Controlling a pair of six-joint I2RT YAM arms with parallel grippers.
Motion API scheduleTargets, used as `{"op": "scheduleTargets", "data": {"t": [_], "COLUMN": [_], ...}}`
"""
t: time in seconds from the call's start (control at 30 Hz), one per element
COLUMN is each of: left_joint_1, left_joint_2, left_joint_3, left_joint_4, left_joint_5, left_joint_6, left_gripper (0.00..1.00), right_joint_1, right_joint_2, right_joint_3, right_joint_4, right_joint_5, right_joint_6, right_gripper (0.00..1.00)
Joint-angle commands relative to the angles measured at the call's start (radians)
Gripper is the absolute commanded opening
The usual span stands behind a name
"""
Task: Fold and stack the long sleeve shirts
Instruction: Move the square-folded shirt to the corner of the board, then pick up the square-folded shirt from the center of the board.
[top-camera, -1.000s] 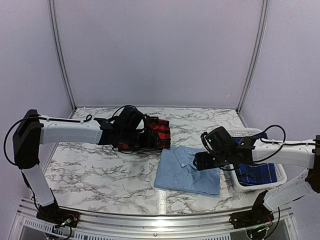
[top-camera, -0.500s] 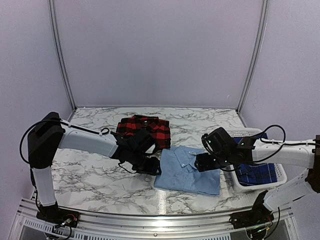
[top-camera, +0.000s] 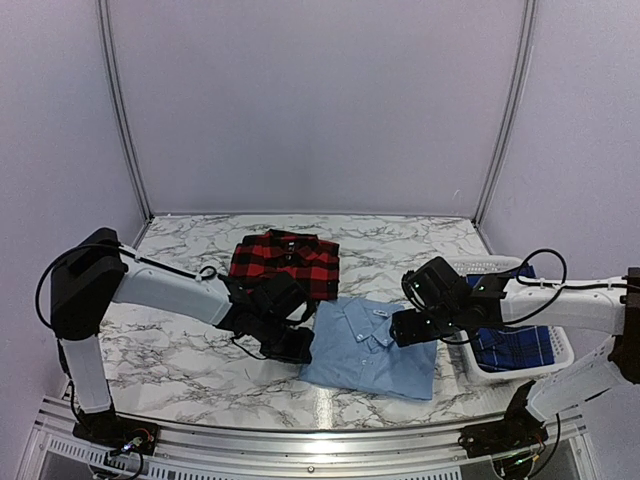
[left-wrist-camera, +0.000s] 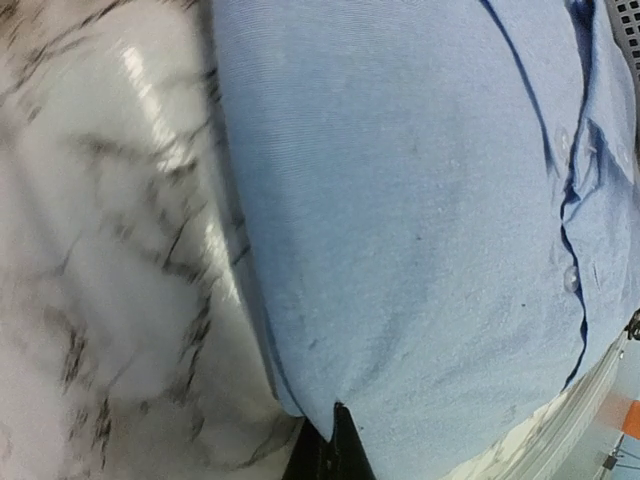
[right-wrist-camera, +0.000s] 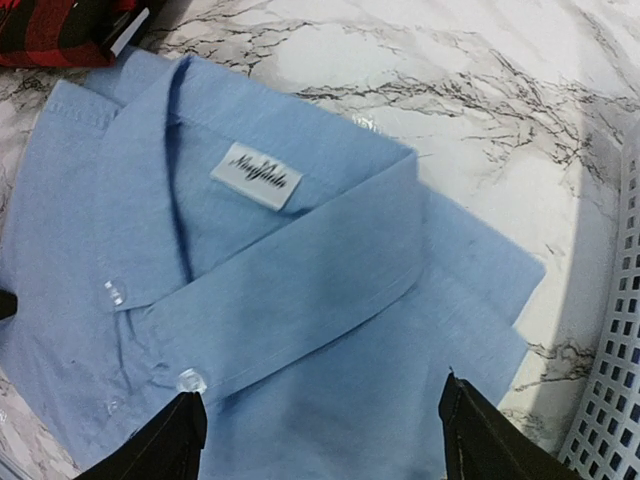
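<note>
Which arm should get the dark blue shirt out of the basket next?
Right, probably. The basket holding the dark plaid shirt sits on the robot's right, and the right gripper is open close beside it. The left gripper is at the left edge of the light blue shirt, farther off.

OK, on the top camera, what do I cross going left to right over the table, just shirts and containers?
red-and-black check shirt → light blue shirt → white basket, with the dark blue plaid shirt lying inside it.
</note>
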Motion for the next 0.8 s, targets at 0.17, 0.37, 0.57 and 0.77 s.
{"op": "scheduleTargets", "data": {"t": [0.17, 0.37, 0.57, 0.77], "left_joint_1": [-0.108, -0.168, -0.153, -0.07], "left_joint_2": [-0.229, -0.283, -0.3, -0.275], "left_joint_3": [-0.267, -0.289, -0.214, -0.176], "left_joint_4": [-0.107, -0.116, -0.167, -0.159], "left_joint_5": [-0.052, -0.086, -0.163, -0.17], "left_joint_6": [-0.159, -0.193, -0.167, -0.121], "left_gripper": [0.0, 0.12, 0.39, 0.47], "right_joint_1": [0.032, 0.122, 0.133, 0.124], "right_joint_2": [0.009, -0.016, -0.146, -0.097], "right_joint_3": [0.009, -0.014, -0.107, -0.166], "right_joint_4": [-0.038, -0.157, -0.196, -0.073], "right_joint_5": [-0.058, -0.055, -0.097, -0.148], "right_joint_6": [0.013, 0.087, 0.182, 0.23], "right_gripper": [0.76, 0.76, 0.76, 0.71]}}
